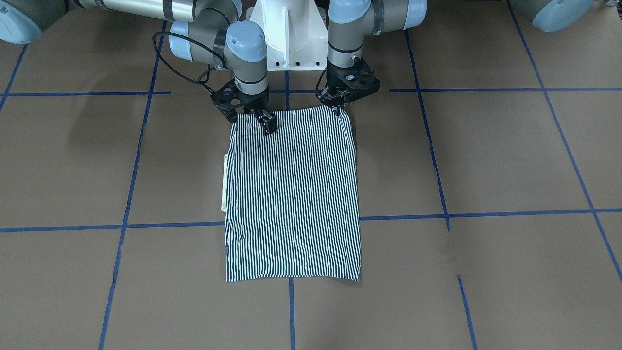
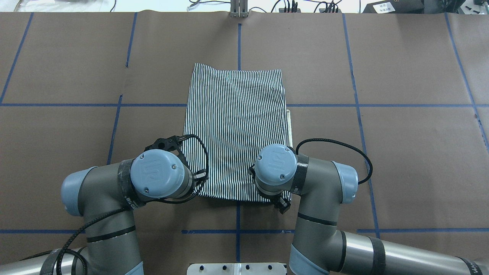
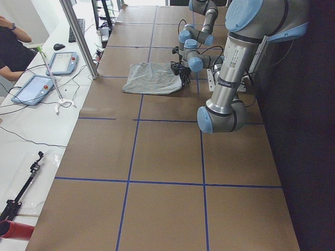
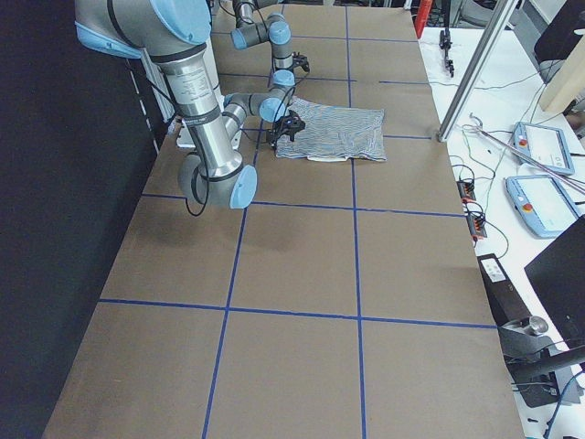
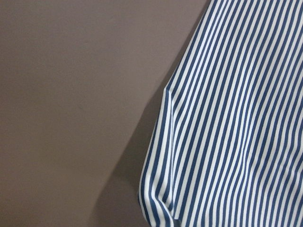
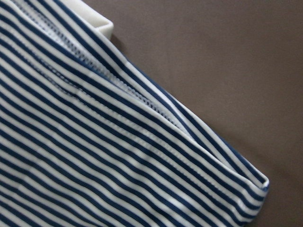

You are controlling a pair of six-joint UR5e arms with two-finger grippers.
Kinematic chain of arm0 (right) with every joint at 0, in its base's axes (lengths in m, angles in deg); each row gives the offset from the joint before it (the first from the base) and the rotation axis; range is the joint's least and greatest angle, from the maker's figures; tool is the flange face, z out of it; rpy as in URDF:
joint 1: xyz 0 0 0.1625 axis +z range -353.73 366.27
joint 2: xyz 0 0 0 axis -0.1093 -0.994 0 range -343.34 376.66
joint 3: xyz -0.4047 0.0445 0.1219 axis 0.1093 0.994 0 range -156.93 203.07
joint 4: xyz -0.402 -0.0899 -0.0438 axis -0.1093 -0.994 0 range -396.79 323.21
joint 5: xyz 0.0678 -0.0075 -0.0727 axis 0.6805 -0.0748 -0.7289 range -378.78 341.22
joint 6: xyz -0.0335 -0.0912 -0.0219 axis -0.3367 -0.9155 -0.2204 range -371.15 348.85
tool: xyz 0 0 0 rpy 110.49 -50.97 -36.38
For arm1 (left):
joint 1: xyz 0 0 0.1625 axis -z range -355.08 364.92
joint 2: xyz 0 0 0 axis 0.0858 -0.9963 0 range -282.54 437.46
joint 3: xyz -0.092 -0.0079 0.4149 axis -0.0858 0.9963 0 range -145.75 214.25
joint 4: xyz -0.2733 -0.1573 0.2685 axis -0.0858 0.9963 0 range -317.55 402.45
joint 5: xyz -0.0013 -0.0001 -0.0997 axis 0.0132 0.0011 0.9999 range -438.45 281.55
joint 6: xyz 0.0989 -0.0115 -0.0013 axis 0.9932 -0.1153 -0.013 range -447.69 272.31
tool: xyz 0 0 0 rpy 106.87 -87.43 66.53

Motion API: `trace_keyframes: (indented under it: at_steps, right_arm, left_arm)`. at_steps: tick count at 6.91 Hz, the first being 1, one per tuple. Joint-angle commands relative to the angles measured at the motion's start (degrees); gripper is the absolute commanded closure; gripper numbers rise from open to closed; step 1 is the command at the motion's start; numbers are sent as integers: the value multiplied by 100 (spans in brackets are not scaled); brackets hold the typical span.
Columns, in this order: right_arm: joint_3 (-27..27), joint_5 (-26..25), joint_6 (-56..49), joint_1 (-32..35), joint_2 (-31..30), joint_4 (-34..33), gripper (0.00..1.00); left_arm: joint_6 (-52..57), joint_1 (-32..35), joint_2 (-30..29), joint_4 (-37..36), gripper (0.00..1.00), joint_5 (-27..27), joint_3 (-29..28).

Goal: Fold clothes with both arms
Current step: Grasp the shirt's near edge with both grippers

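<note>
The striped shirt [image 1: 291, 194] lies folded into a flat rectangle at the table's middle [image 2: 237, 126]. A strip of its cream collar [image 1: 224, 180] sticks out at the edge on my right arm's side. My left gripper [image 1: 338, 108] is shut on the shirt's near corner, which peaks up slightly. My right gripper [image 1: 268, 125] is closing on the same near edge, a little inboard of the other corner. In the overhead view both wrists [image 2: 158, 173] [image 2: 276, 164] hide the fingers. The left wrist view shows a raised shirt edge [image 5: 236, 118]. The right wrist view shows layered hems and collar [image 6: 94, 19].
The white pedestal base [image 1: 291, 39] stands just behind the shirt's near edge. Brown table paper with blue tape lines [image 2: 237, 229] surrounds the shirt. A metal post [image 2: 238, 9] stands at the far edge. Tablets [image 3: 47, 73] and cables lie on the operators' side bench.
</note>
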Motion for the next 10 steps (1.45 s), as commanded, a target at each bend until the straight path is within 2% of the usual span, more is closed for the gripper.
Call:
trace_keyframes:
  at_steps: [1, 3, 4, 6, 7, 8, 9, 10]
  right_arm:
    - [-42, 12, 1, 30, 11, 0, 81]
    - [-226, 12, -7, 39, 28, -262, 91]
    - [-227, 3, -7, 39, 20, -263, 100]
    - [-322, -23, 1, 39, 11, -263, 100]
    - [-541, -241, 2, 39, -68, -263, 100]
    - [-639, -251, -7, 39, -94, -263, 100]
    - [-805, -208, -16, 22, -199, -246, 100]
    - [-1111, -208, -16, -117, -357, -237, 100]
  left_arm:
    - [9, 0, 3, 6, 100, 0, 8]
    - [9, 0, 3, -3, 100, 0, 8]
    - [9, 0, 3, 6, 100, 0, 8]
    - [0, 0, 3, -3, 100, 0, 8]
    - [0, -8, 3, 6, 100, 9, 60]
    - [-9, -9, 20, -3, 100, 9, 130]
    - [-78, -87, 98, -29, 100, 26, 392]
    - [-140, -314, 212, -168, 100, 287, 655]
